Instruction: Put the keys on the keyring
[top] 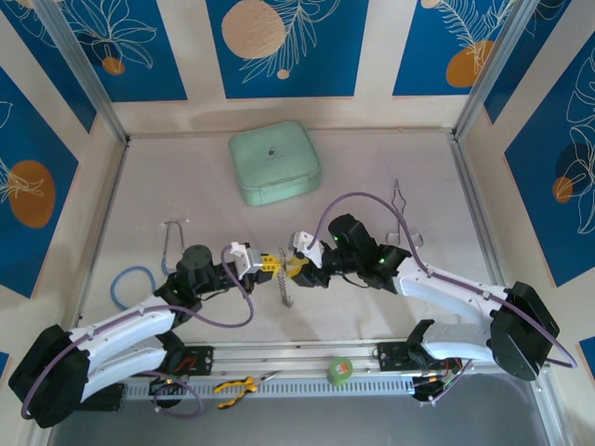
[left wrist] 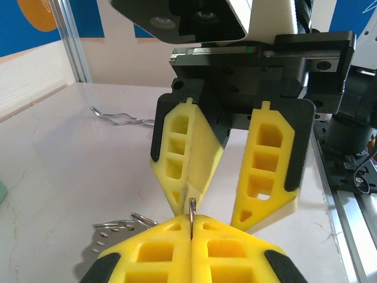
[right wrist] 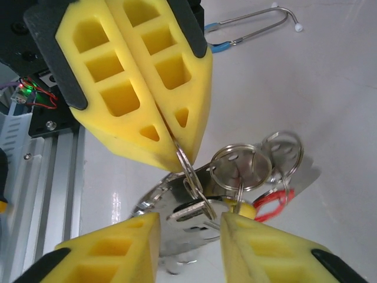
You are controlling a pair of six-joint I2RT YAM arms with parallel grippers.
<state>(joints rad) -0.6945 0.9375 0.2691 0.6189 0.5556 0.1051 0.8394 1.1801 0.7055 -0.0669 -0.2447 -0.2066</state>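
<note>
My left gripper (left wrist: pixel 192 224) is shut on the thin silver keyring (left wrist: pixel 192 211), which stands edge-on between its yellow pads. In the right wrist view that keyring (right wrist: pixel 187 168) hangs from the left gripper's closed fingers (right wrist: pixel 138 88). A bunch of keys hangs from it: a silver key (right wrist: pixel 194 209), small split rings (right wrist: pixel 238 168), a yellow tag (right wrist: pixel 244 207) and a red tag (right wrist: pixel 271 203). My right gripper (right wrist: pixel 188 221) is open, its pads either side of the silver key without touching it. From above, both grippers meet at mid-table (top: pixel 284 265), the beaded chain (top: pixel 285 290) dangling below.
A mint-green case (top: pixel 274 163) sits at the back. A bent silver wire tool (top: pixel 400 214) lies to the right, a blue cord loop (top: pixel 130 279) to the left. On the front rail lie a green tape roll (top: pixel 341 370) and yellow-handled pliers (top: pixel 237 386).
</note>
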